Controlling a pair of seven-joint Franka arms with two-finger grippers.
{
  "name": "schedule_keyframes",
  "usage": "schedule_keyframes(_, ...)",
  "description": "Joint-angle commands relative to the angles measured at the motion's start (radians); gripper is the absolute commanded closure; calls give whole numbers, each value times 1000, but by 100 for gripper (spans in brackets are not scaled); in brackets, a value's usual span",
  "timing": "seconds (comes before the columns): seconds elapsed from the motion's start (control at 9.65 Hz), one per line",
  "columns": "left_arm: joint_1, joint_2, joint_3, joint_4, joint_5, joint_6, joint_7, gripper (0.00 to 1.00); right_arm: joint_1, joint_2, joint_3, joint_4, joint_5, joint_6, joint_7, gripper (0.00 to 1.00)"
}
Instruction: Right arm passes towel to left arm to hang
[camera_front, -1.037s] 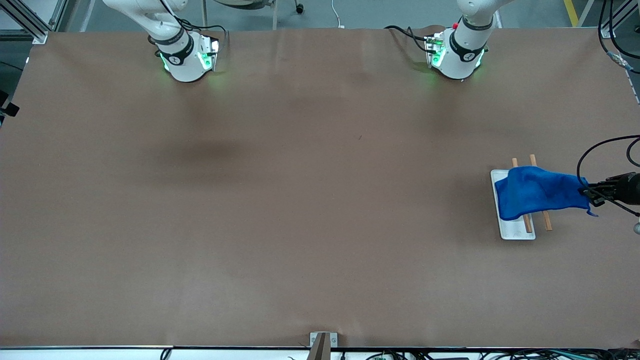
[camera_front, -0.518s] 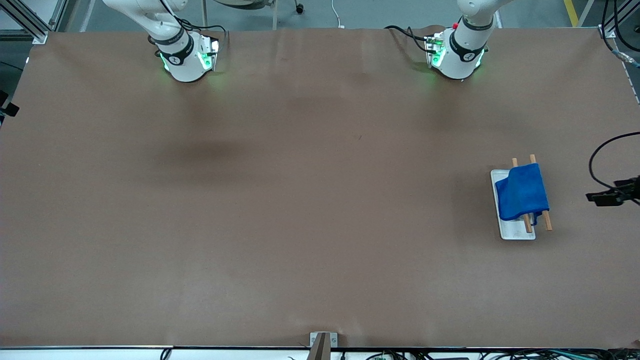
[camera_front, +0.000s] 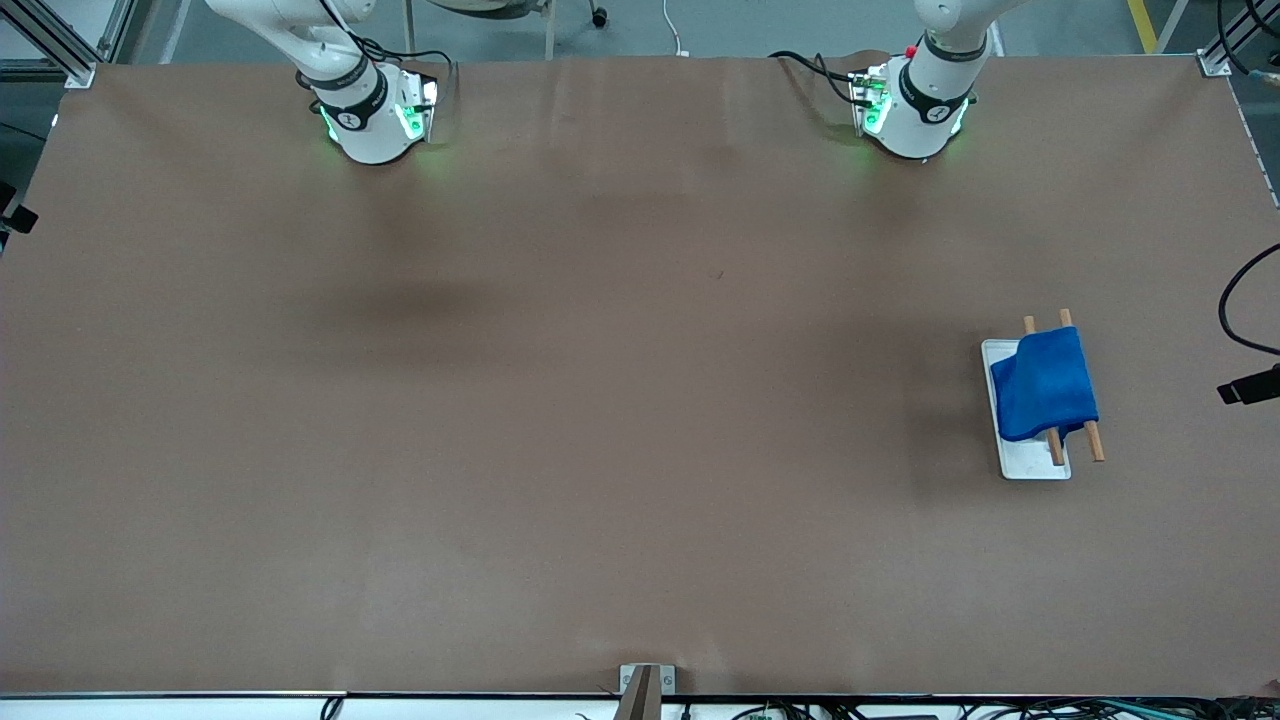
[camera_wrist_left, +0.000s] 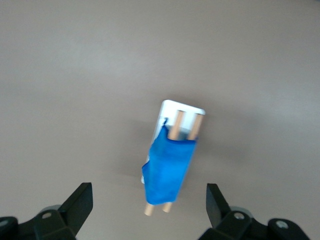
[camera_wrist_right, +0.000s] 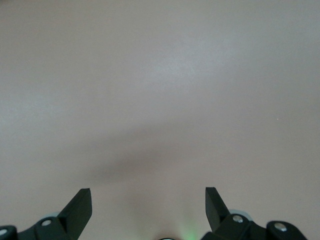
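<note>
One towel, two wooden rods

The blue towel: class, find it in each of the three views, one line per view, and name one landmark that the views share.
Front view: the towel hangs over two wooden rods on a white base, toward the left arm's end of the table.
Left wrist view: the towel is near the picture's centre, between the open left pincer's fingers, farther off.
Right wrist view: not in it; only bare table under the open right pincer.
Shared landmark: the white base.

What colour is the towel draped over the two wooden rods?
Bright blue towel, plain; clearest in the front view.
</note>
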Motion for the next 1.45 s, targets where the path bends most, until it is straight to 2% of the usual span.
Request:
schedule_keyframes(0.0, 2, -80, -100, -36, 16, -66, -7, 0, -8, 6, 6, 14, -12, -12, -4, 0)
schedule_keyframes(0.31, 5, -188, -185, -36, -19, -142, 4, 0, -8, 6, 6, 12, -11, -13, -4, 0)
schedule_keyframes(0.52, 7, -234, -191, -46, -49, -146, 7, 0, -9, 6, 4, 12, -11, -13, -4, 0)
schedule_keyframes(0.73, -19, -287, -171, -113, -85, -144, 22, 0, -9, 6, 6, 12, -11, -15, -4, 0)
schedule_keyframes(0.83, -95, -327, -70, -151, -161, -143, 20, 0, -8, 6, 4, 12, -11, -16, -4, 0)
schedule_keyframes(0.93, -229, -361, 51, -197, -167, -141, 16, 0, -8, 6, 6, 12, -11, -16, -6, 0)
schedule_keyframes(1.04, -307, -387, 123, -229, -165, -141, 13, 0, -8, 6, 4, 12, -11, -16, -4, 0)
schedule_keyframes(1.35, -401, -472, 198, -347, -159, -112, 17, 0, -6, 6, 4, 9, -9, -15, -4, 0)
